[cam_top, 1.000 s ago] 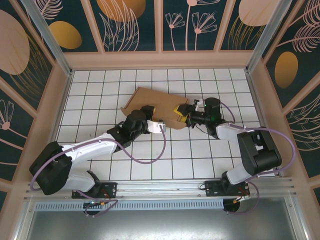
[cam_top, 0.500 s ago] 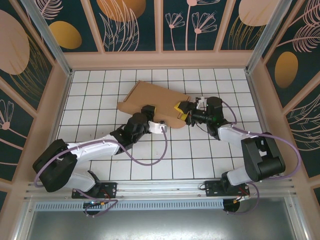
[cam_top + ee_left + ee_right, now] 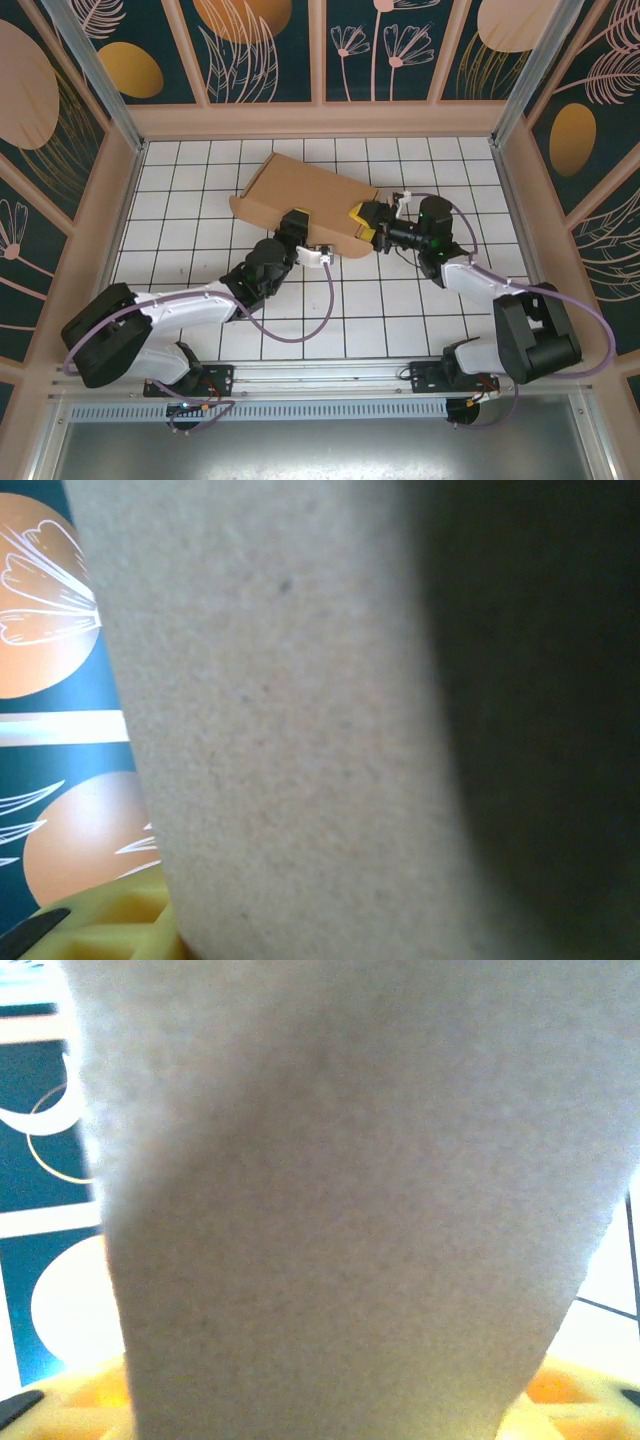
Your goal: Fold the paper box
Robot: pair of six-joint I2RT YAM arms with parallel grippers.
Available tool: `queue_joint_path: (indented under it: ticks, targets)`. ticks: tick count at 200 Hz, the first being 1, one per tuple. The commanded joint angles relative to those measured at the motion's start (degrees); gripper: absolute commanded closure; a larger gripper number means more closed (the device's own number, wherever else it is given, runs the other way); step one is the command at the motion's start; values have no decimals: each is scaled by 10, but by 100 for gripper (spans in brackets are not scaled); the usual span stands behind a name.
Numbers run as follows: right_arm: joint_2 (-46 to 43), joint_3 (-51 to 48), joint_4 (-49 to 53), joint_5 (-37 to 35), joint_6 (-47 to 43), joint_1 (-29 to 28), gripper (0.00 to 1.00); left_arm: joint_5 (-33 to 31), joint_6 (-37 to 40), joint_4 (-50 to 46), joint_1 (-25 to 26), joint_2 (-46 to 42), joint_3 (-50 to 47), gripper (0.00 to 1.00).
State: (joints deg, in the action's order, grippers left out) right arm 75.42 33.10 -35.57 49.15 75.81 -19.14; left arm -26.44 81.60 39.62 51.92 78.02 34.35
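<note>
My left claw [image 3: 297, 222] is at the near edge of the paper box [image 3: 300, 188], right claw at its right end, mid-fold; next I'd press the panel over.

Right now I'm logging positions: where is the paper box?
Top view: the paper box lies toward the far wall, left gripper at its near edge, right gripper at its right end.

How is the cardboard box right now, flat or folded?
Partly folded: the paper box has its left edge bent down; the rest is one broad sheet.
</note>
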Motion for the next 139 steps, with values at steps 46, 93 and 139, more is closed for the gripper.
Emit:
queue_joint_path:
  ticks: [46, 93, 139]
  targets:
    - [-141, 14, 229, 5, -222, 86, 32, 0, -251, -606, 15, -42, 208, 57]
    - [-170, 52, 397, -107, -354, 101, 40, 110, -425, -941, 31, 45, 421, 52]
    - [-87, 47, 357, -116, -355, 94, 46, 187, -481, -1037, 55, 126, 522, 52]
